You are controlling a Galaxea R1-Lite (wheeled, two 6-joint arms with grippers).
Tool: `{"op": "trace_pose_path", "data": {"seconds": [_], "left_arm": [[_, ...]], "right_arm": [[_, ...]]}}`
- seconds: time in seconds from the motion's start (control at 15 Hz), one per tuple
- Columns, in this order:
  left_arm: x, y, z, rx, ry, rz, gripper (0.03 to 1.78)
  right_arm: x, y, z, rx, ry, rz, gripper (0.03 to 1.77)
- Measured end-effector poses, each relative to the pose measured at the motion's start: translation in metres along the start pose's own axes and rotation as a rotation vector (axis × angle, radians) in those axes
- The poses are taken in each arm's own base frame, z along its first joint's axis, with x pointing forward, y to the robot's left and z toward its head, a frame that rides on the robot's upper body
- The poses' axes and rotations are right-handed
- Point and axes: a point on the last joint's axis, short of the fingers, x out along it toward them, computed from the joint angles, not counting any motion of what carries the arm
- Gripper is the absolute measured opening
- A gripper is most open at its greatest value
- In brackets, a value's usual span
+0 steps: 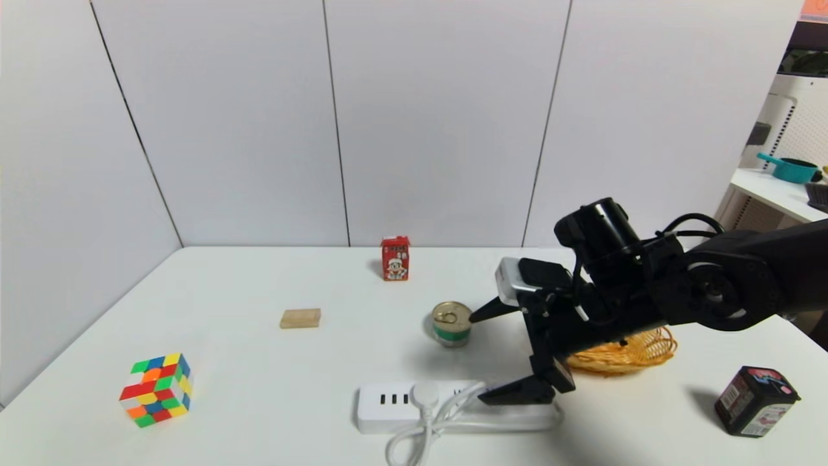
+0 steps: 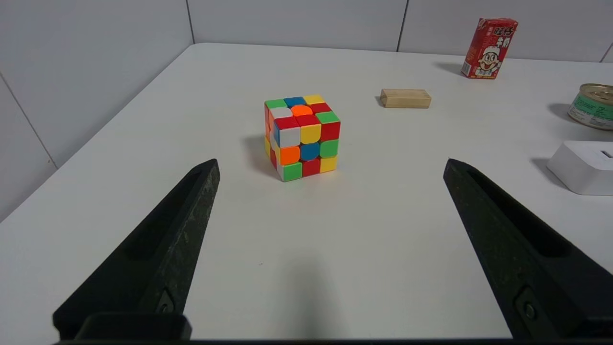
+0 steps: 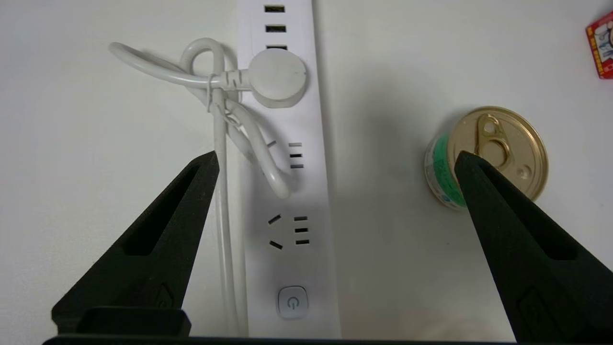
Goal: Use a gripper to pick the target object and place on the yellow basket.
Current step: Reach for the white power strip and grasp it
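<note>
tin can [image 1: 451, 323] beside right pincer [image 1: 488, 355], basket [image 1: 637, 353] prob. behind

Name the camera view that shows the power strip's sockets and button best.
The right wrist view: the power strip lies under the open right pincer, sockets and button plain. The head view shows it partly behind the pincer; the left wrist view shows only one end.

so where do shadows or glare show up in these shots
Head view: the right end effector casts a soft shadow over the white power strip. Right wrist view: grey shadow beside the round gold-lidded tin can. Left wrist view: small shadow beside the multicoloured puzzle cube; no strong glare.
</note>
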Motion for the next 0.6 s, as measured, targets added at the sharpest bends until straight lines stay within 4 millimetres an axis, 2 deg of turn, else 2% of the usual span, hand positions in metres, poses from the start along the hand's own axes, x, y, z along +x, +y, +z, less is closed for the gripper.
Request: {"op": "trace_pose_path", "data": {"seconds": [0.4, 0.6], "left_arm": [[0.0, 0.0, 0.0, 0.0, 0.0, 0.0, 1.69], [0.0, 0.0, 0.0, 0.0, 0.0, 0.0, 1.69]], "right_arm": [[0.021, 0.017, 0.007, -0.05, 0.003, 0.08, 1.7], [0.032, 0.018, 0.003, -0.051, 0.018, 0.104, 1.7]]}}
